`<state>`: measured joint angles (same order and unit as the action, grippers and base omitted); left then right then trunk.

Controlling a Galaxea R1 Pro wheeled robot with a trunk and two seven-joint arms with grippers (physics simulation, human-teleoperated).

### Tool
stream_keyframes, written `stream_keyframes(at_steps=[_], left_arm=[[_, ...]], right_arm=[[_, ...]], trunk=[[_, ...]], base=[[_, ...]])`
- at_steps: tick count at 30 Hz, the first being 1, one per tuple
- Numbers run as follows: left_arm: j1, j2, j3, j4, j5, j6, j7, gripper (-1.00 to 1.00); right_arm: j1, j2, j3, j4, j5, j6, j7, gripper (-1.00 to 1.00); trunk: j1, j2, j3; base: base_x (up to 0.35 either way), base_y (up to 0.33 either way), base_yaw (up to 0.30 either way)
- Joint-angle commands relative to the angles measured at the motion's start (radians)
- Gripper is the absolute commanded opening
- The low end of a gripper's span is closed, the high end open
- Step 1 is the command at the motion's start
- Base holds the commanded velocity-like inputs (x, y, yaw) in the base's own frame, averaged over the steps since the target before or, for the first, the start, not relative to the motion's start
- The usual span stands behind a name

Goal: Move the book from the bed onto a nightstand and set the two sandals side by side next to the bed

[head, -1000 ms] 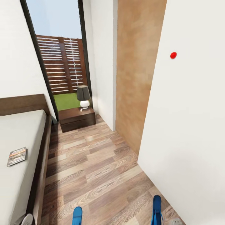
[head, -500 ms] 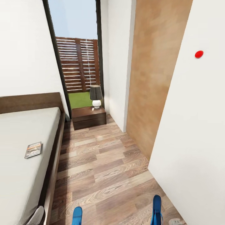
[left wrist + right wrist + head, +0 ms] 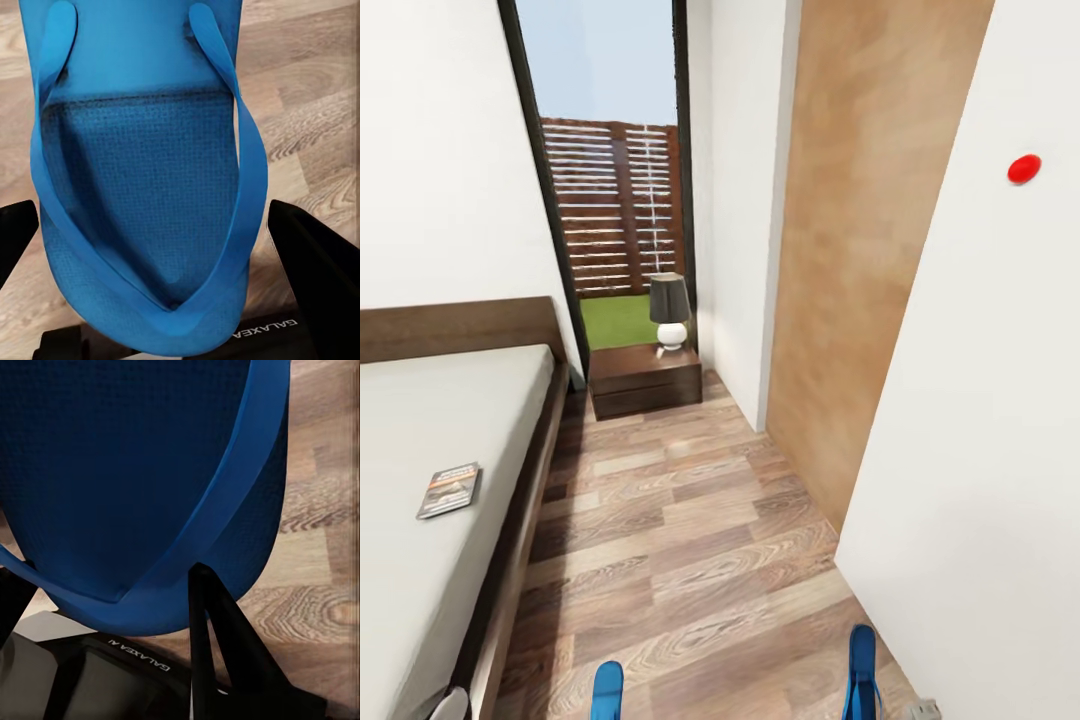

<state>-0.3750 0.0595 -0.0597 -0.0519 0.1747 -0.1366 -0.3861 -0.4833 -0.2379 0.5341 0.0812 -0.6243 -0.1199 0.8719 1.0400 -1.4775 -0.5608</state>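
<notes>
The book [image 3: 448,490] lies flat on the grey-beige mattress of the bed [image 3: 420,420], near its right edge. Past the bed's head, the dark nightstand [image 3: 645,378] carries a dark-shaded lamp [image 3: 670,310]. Two blue sandals poke up at the bottom edge of the head view, one on the left [image 3: 607,690] and one on the right [image 3: 862,668]. In the left wrist view my left gripper [image 3: 157,247] is shut on the left sandal [image 3: 142,172], with black fingers [image 3: 315,262] on either side. My right gripper [image 3: 112,600] is shut on the right sandal [image 3: 135,472].
A strip of wood-plank floor [image 3: 680,530] runs between the bed and the white wall [image 3: 980,450] on the right. A tan wooden door [image 3: 850,250] stands along that wall. A tall dark-framed window [image 3: 610,170] rises behind the nightstand.
The whole head view has shifted, so the camera has moved: bed, nightstand and door sit differently in the picture. Both sandals stay at the same spots in the view.
</notes>
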Motion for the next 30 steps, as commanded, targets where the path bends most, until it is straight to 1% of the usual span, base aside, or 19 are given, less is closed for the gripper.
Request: stream_keyframes(at_steps=[1,12,23,26,30], left_arm=[[-0.001,0.0,-0.006,0.001,0.009,-0.003,-0.003,-1.0],[-0.001,0.0,-0.006,0.001,0.009,-0.003,-0.003,-1.0],[-0.001,0.0,-0.006,0.001,0.009,-0.003,-0.003,-1.0],[-0.001,0.0,-0.006,0.001,0.009,-0.003,-0.003,-1.0],[-0.001,0.0,-0.006,0.001,0.009,-0.003,-0.003,-1.0]], right_arm=[[-0.001,0.001,0.007,0.003,-0.006,-0.007,0.004,-1.0],[-0.001,0.001,0.007,0.003,-0.006,-0.008,0.004,-1.0],[-0.001,0.001,0.007,0.003,-0.006,-0.009,0.004,-1.0],[-0.001,0.001,0.007,0.003,-0.005,-0.009,0.004,-1.0],[-0.001,0.001,0.007,0.003,-0.005,-0.009,0.004,-1.0]], trunk=[[0.0,0.0,-0.001],[0.0,0.0,-0.001],[0.0,0.0,-0.001],[0.0,0.0,-0.001],[0.0,0.0,-0.001]], base=[[0.211,-0.121,0.0],[0.205,-0.014,0.008],[0.038,0.0,0.21],[0.04,-0.036,0.063],[0.177,-0.16,0.011]])
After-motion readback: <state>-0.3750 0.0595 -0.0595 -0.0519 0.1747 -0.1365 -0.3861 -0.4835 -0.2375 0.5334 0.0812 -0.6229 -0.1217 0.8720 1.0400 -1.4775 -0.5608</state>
